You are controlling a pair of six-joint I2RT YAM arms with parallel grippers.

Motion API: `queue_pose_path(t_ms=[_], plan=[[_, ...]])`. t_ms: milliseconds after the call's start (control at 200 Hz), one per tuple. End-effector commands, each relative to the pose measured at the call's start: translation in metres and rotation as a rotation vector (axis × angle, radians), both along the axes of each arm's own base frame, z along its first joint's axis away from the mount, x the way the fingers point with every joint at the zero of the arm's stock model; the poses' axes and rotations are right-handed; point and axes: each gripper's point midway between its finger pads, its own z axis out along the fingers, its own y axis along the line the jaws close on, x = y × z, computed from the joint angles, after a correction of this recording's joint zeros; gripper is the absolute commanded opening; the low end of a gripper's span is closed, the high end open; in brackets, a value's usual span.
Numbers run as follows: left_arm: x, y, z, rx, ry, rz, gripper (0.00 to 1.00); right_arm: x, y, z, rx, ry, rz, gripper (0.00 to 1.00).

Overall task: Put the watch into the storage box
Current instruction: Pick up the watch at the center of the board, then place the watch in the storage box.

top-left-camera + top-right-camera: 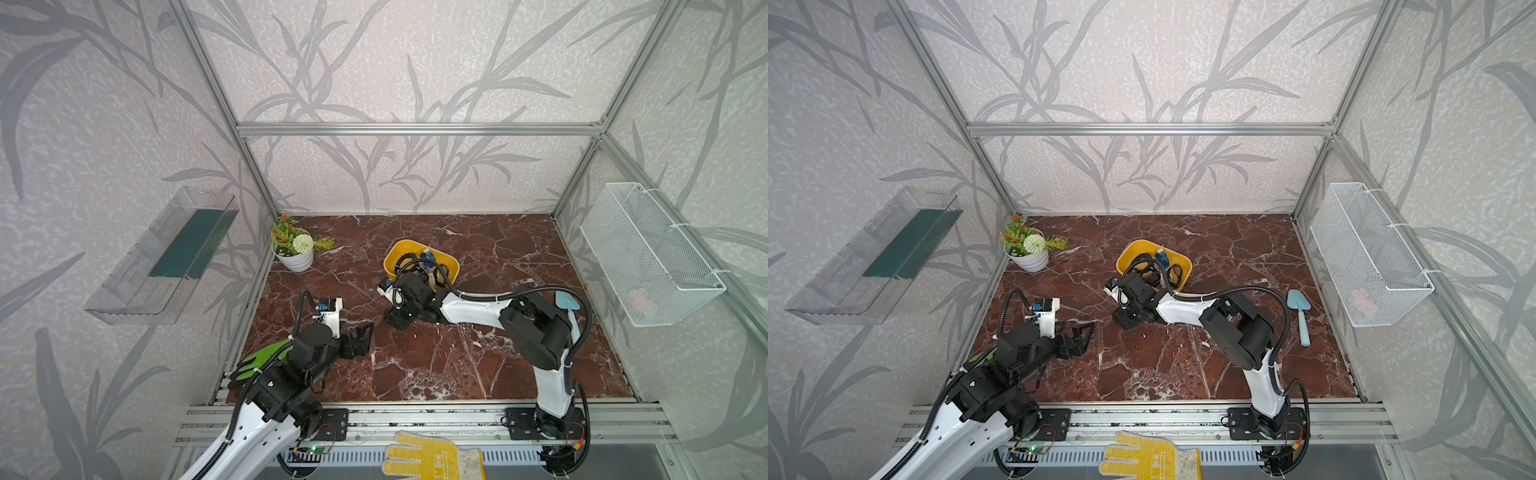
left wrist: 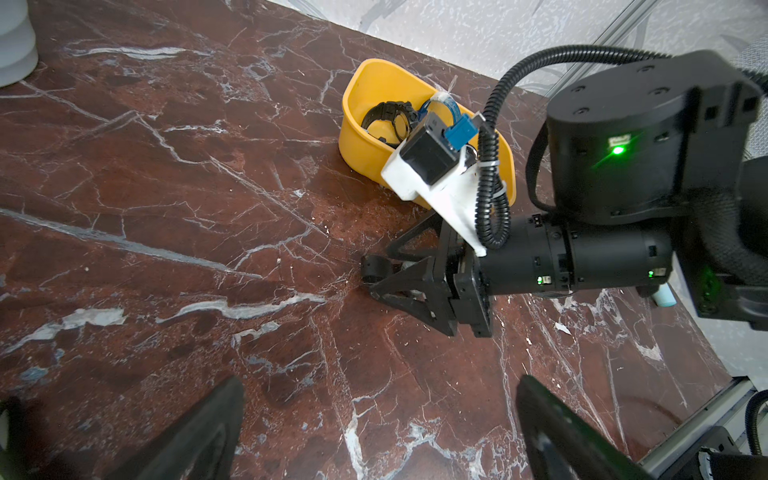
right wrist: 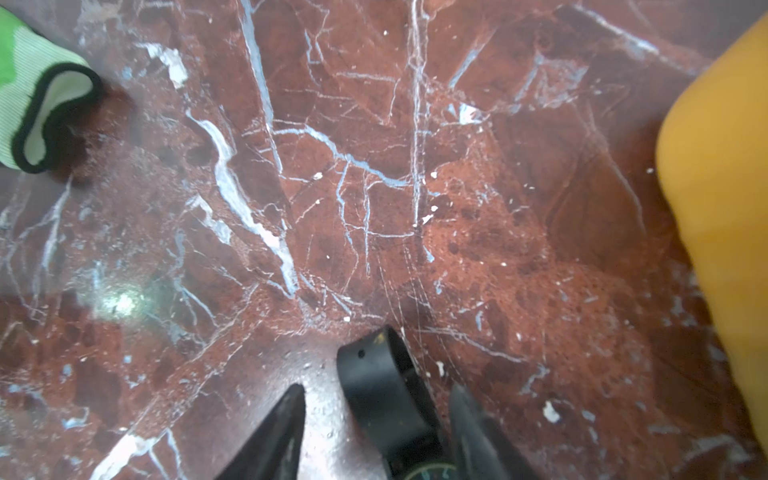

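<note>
Now we are working low over the table (image 1: 457, 365) with the right gripper (image 3: 378, 388), its fingers standing half-wide on either side of the watch (image 3: 374, 365). Bare table is showing between one finger and the strap, so we are judging the hold as not yet made. The watch is lying on the table just beside the storage box (image 2: 351, 137), outside it. Its black strap is standing on edge as a loop between the fingers, and the dial is only just showing at the frame's edge in the right wrist view. Another black watch (image 2: 386, 120) is already sitting inside the box.

We are expecting the watch to be light, with a soft, springy strap that will probably flatten or squirm under pressure, and a stiff case. We are therefore thinking the safest hold is across the strap close to the case, where it will bend least and the dial will not swing. Its smooth rubbery surface should be giving fair friction.

The left gripper (image 1: 361, 340) is hovering well apart with its fingers spread wide, holding nothing.
</note>
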Motion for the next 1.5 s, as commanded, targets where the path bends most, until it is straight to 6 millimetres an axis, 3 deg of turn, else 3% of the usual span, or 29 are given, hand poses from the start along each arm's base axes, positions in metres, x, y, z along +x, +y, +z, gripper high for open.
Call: queue_pose_path(t_ms=[0, 375, 620, 1150, 1495], plan=[[0.000, 0.001, -0.004, -0.006, 0.002, 0.015, 0.99, 0.003, 0.007, -0.001, -0.007, -0.012, 0.024, 0.51], [0.001, 0.000, -0.006, -0.003, 0.009, 0.012, 0.99, -0.002, 0.012, -0.010, -0.022, 0.001, 0.047, 0.29], [0.001, -0.001, -0.007, -0.005, 0.009, 0.005, 0.99, -0.002, 0.010, -0.006, -0.022, -0.006, 0.042, 0.24], [0.007, -0.022, -0.005, -0.013, 0.023, -0.079, 0.99, 0.011, -0.013, 0.096, 0.007, -0.136, -0.075, 0.22], [0.010, -0.029, 0.003, -0.014, -0.001, -0.112, 0.99, 0.048, -0.035, 0.159, 0.014, -0.206, -0.177, 0.21]])
